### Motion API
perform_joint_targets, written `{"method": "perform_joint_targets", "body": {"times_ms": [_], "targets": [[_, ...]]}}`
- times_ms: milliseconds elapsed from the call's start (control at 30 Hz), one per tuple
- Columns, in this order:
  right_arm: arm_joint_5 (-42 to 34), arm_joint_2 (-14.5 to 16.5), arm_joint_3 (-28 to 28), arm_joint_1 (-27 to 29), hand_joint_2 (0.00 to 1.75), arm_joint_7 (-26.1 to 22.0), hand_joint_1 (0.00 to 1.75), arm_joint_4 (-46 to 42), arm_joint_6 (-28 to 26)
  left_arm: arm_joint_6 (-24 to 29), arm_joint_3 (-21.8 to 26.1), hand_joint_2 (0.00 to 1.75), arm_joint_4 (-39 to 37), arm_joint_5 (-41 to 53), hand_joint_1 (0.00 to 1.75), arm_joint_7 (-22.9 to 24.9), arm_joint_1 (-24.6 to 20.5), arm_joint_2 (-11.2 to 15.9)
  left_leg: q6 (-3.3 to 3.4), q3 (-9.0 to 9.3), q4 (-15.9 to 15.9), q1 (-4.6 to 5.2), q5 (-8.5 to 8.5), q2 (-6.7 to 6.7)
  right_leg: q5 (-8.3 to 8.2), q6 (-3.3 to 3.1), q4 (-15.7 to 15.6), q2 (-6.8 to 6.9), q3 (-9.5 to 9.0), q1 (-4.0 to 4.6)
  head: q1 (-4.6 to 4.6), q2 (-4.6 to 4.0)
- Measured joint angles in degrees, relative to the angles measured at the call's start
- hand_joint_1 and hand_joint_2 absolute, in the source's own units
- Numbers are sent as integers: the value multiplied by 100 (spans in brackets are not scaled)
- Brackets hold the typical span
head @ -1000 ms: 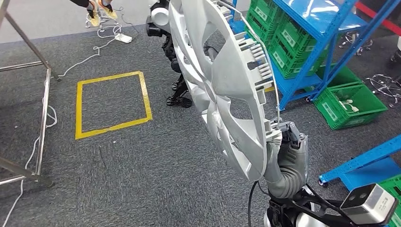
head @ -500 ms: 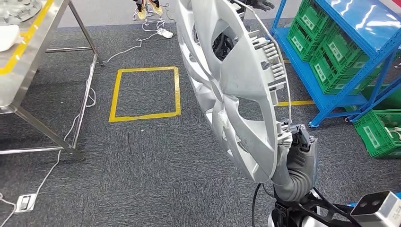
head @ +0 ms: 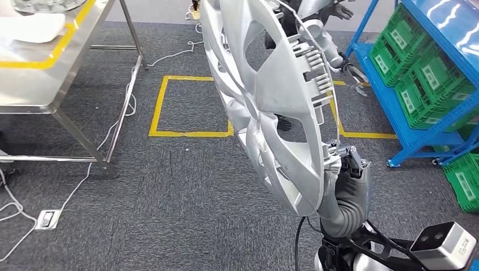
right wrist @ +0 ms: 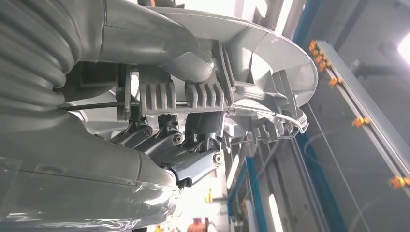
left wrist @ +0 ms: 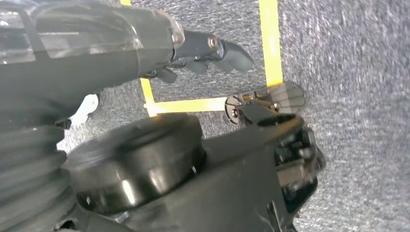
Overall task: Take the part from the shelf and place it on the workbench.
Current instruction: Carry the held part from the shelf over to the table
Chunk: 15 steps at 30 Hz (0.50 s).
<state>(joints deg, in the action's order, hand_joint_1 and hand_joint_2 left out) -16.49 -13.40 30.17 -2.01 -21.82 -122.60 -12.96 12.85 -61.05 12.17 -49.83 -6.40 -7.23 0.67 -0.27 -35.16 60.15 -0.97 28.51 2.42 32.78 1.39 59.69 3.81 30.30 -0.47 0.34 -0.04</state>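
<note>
Grey carpet [head: 186,192], yellow taped square [head: 192,107], steel table [head: 51,79], blue shelving [head: 418,135] with green crates [head: 429,79].

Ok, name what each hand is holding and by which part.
The right hand grips the silver wheel cover by its lower rim. The left hand holds nothing.

I see my right hand [head: 343,164] gripping the lower rim of the silver wheel cover [head: 265,96], which stands upright on edge and tilted above grey carpet. A steel workbench [head: 51,84] sits at the upper left beside a yellow taped square [head: 189,106]. Blue shelving [head: 421,135] with green crates [head: 435,79] stands at right.
</note>
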Motion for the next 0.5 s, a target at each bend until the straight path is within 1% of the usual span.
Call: {"method": "perform_joint_targets", "body": {"times_ms": [33,67,100,133,167,200,233,267,300,333,367,400,433,467,500], "targets": [[1,0,0,2,175,-4,175,0,3,-1,0,175,0,1,0,1,-6,8,26,1,-4,1,-9,-70,170,14,259,-125,103,-6,29,0],[2,0,1,6,175,-8,175,1,8,-2,0,175,0,4,0,3,-11,13,47,-2,-4,12,-15,-138,368,13,623,-239,254,-5,64,0],[2,0,1,7,175,-11,175,1,14,-5,0,175,0,7,0,8,-14,16,66,-5,-3,29,-20,-210,542,2,1022,-300,433,-1,101,0],[3,0,2,7,175,-12,175,2,19,-9,0,175,0,11,0,14,-13,17,83,-6,-3,51,-25,-286,637,-22,1333,-330,582,6,133,0],[3,0,2,5,175,-12,175,3,21,-13,0,175,0,15,0,22,-9,18,98,-7,-3,73,-30,-366,624,-59,1475,-350,662,16,158,0],[3,0,2,4,175,-13,175,2,22,-15,0,175,0,17,0,29,-5,19,109,-5,-3,91,-36,-447,502,-107,1406,-370,651,34,174,0],[4,0,2,1,175,-13,175,2,23,-16,0,175,1,22,0,32,-2,17,118,0,-3,103,-42,-526,288,-163,1127,-413,547,63,179,0],[4,0,2,-4,175,-14,175,1,26,-17,0,175,1,26,0,33,-2,11,124,3,-5,104,-48,-595,59,-223,735,-515,395,100,183,0],[5,0,2,-8,175,-15,175,0,28,-19,0,175,2,30,0,29,-5,2,124,-1,-3,107,-56,-663,-112,-279,369,-626,247,125,179,0],[6,0,2,-14,175,-15,175,-1,33,-21,0,175,3,35,0,21,-6,-12,114,-15,-2,101,-68,-720,-212,-320,89,-716,133,149,178,0],[7,-1,2,-19,175,-16,175,-1,39,-24,0,175,4,38,0,14,-7,-25,92,-37,-5,90,-84,-775,-238,-349,-61,-769,74,163,181,0],[8,-1,2,-22,175,-16,175,-1,45,-25,0,175,5,42,0,8,-3,-33,61,-57,-13,82,-106,-825,-230,-366,-109,-751,54,166,187,0],[9,-1,2,-24,175,-16,175,0,50,-26,0,175,5,43,0,4,4,-37,28,-73,-27,77,-126,-865,-250,-368,-165,-700,39,167,198,0],[9,1,2,-25,175,-16,175,2,53,-26,0,175,5,44,0,4,12,-33,7,-91,-17,87,-115,-785,-287,-363,-228,-640,15,156,199,0],[10,3,2,-24,175,-18,175,1,55,-25,-1,175,4,44,0,6,17,-28,-13,-133,57,103,-44,-634,-330,-362,-300,-582,-12,143,180,0]]}}
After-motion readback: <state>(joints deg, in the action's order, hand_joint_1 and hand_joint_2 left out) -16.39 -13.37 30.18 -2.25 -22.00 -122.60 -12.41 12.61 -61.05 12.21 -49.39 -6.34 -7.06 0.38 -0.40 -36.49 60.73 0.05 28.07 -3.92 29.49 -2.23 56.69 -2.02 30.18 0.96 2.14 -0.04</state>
